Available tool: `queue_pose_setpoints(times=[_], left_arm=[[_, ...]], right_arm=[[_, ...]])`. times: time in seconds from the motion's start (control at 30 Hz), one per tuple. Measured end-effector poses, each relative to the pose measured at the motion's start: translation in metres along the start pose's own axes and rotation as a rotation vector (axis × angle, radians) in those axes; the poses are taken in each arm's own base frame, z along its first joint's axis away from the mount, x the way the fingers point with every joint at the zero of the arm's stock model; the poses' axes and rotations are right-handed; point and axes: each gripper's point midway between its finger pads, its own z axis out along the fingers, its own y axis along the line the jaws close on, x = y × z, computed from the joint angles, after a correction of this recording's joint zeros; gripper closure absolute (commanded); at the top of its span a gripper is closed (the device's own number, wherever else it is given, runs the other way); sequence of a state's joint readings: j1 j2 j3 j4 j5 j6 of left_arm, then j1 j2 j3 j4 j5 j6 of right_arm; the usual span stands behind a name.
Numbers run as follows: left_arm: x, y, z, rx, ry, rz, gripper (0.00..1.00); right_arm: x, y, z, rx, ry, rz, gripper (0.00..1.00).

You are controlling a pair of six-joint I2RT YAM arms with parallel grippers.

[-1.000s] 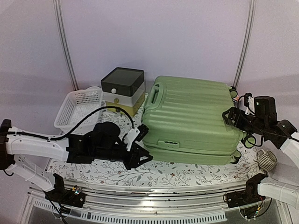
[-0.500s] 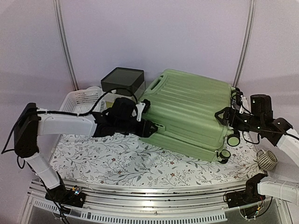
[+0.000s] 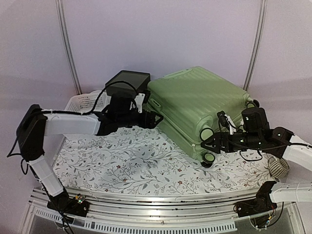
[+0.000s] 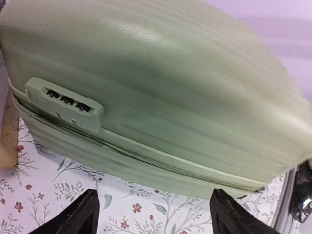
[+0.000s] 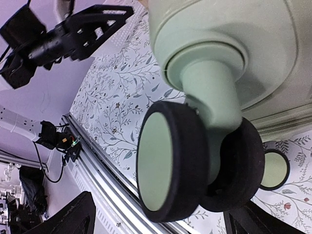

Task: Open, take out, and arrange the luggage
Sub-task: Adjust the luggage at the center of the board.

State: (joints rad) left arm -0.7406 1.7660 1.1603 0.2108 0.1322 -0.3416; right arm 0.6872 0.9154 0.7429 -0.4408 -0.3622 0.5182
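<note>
The luggage [image 3: 195, 102] lies closed on the floral tablecloth [image 3: 126, 161], ribbed shell up, at the back right of the table. It is turned on a diagonal, with its far-left corner close to the dark-lidded box [image 3: 127, 80]. A white mesh basket [image 3: 83, 101] sits to the left of that box.

The left arm bends at the far left edge, and its white forearm stretches level across the table towards the right. The left gripper [image 3: 155, 119] points at the suitcase's near-left side. From the left wrist, its fingers are wide apart over bare cloth and hold nothing. The green shell [image 4: 170, 97] and its combination lock [image 4: 66, 100] fill the view just ahead.

The right arm comes in low from the right edge, with the right gripper [image 3: 208, 145] aimed left at the case's near-right corner. In the right wrist view the jaws are spread, and a black double caster wheel [image 5: 175, 161] hangs between them – close, but not pinched, since a gap shows on the left of that picture.
</note>
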Motion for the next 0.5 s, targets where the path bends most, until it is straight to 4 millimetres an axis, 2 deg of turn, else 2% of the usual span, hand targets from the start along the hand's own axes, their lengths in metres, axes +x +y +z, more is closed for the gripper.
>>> queue_pose_setpoints(times=[0.13,0.27,0.43,0.5], left_arm=[[0.006,-0.036,-0.036,0.088,-0.045,0.030,0.20],[0.037,-0.074,-0.057,0.175,-0.046,0.062,0.20],[0.093,-0.085,-0.064,0.200,0.014,0.055,0.20],[0.105,-0.086,-0.066,0.203,0.019,0.050,0.20]], right_arm=[[-0.007,-0.010,-0.006,0.062,-0.057,-0.016,0.08],[-0.012,-0.014,-0.010,0.096,-0.087,-0.033,0.07],[-0.018,-0.024,-0.015,0.159,-0.126,-0.053,0.12],[-0.019,-0.029,-0.016,0.188,-0.135,-0.058,0.13]])
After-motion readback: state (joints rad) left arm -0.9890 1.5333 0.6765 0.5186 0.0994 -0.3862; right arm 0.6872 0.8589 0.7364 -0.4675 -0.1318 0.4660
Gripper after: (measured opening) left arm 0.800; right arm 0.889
